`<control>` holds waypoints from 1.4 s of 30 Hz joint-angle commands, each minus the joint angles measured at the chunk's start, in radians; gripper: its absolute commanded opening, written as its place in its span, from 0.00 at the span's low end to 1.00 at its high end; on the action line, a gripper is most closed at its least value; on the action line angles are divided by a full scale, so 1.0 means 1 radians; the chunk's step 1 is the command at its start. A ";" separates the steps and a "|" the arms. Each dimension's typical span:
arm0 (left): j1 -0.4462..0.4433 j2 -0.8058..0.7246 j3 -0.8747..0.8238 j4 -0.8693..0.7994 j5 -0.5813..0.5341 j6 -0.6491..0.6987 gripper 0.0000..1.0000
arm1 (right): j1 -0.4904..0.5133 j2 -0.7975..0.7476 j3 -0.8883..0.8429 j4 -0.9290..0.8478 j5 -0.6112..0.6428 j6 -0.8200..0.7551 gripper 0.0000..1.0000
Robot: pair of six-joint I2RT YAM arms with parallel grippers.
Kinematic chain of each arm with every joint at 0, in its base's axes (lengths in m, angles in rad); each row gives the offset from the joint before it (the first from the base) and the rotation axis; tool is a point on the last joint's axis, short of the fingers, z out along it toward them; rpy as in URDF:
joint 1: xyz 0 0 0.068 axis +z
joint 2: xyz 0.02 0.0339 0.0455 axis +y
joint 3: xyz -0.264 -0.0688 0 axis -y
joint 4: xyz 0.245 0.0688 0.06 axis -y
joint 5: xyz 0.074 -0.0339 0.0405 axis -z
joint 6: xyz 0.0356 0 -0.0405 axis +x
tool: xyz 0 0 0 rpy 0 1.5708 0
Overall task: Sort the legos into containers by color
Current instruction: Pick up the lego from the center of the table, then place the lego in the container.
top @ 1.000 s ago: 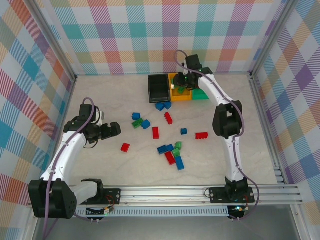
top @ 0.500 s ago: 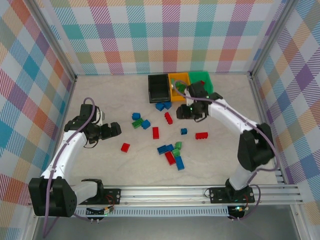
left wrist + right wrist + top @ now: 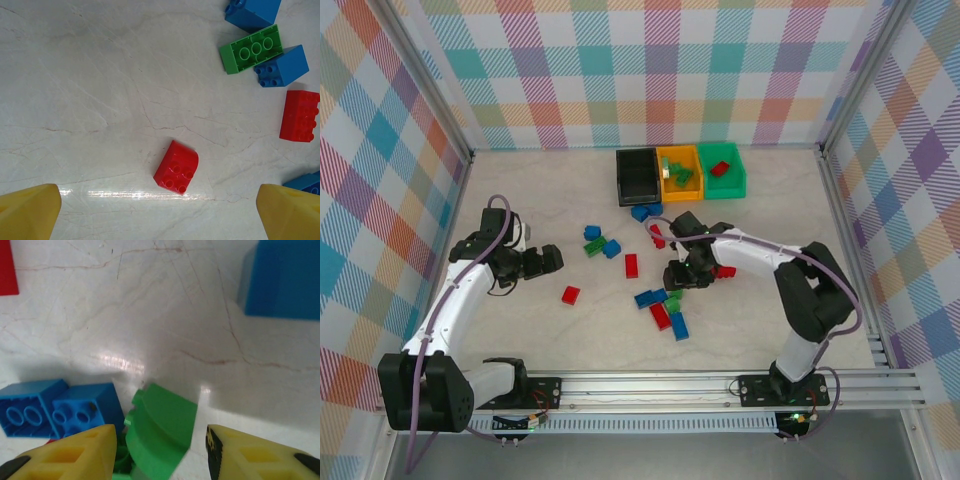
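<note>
Your right jaws stand apart astride a smooth green round-topped plastic brick, not gripping; left jaws gape wide, empty.

The right gripper has yellow fingers. Between them is a green brick, with blue bricks just left of it. The left gripper has yellow fingers too, and a red brick is on the table below them. The table is cream with thin brown lines. There is a black bin, an orange-yellow bin and a green bin. The walls have pastel checks.
</note>
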 commanded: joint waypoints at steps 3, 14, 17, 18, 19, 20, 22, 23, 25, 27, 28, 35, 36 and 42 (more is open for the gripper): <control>-0.002 -0.019 0.013 0.002 0.006 0.020 1.00 | 0.009 0.067 0.049 0.005 -0.004 0.017 0.52; -0.003 -0.020 0.014 0.004 0.005 0.020 1.00 | 0.044 0.102 0.010 0.014 -0.017 0.068 0.38; -0.002 -0.021 0.013 0.002 0.005 0.020 1.00 | 0.045 0.080 0.002 0.024 -0.019 0.081 0.32; -0.002 -0.021 0.013 0.002 0.005 0.020 1.00 | 0.044 0.071 0.004 0.023 -0.014 0.082 0.31; -0.002 -0.022 0.013 0.003 0.003 0.020 1.00 | 0.044 0.065 0.008 0.022 -0.006 0.079 0.31; -0.002 -0.021 0.013 0.003 0.003 0.020 1.00 | 0.044 0.060 0.016 0.016 0.000 0.076 0.31; -0.003 -0.021 0.013 0.002 0.003 0.020 1.00 | 0.042 0.049 0.038 0.008 0.013 0.070 0.30; -0.002 -0.020 0.013 0.003 0.003 0.020 1.00 | 0.038 0.045 0.049 0.005 0.013 0.065 0.30; -0.002 -0.020 0.013 0.002 0.001 0.020 1.00 | 0.019 0.040 0.083 0.003 0.003 0.052 0.30; -0.003 -0.020 0.013 0.002 0.001 0.020 1.00 | -0.014 0.037 0.124 0.013 -0.015 0.033 0.30; -0.003 -0.019 0.013 0.004 0.001 0.020 1.00 | -0.036 0.040 0.153 0.016 -0.025 0.019 0.30; -0.002 -0.016 0.016 0.000 -0.006 0.020 1.00 | -0.185 0.146 0.451 0.017 -0.046 -0.046 0.30; -0.002 -0.016 0.015 -0.002 -0.008 0.020 1.00 | -0.206 0.182 0.507 0.013 -0.048 -0.051 0.30; -0.002 -0.026 0.013 -0.004 -0.018 0.020 1.00 | -0.283 0.443 0.909 -0.055 -0.027 -0.074 0.37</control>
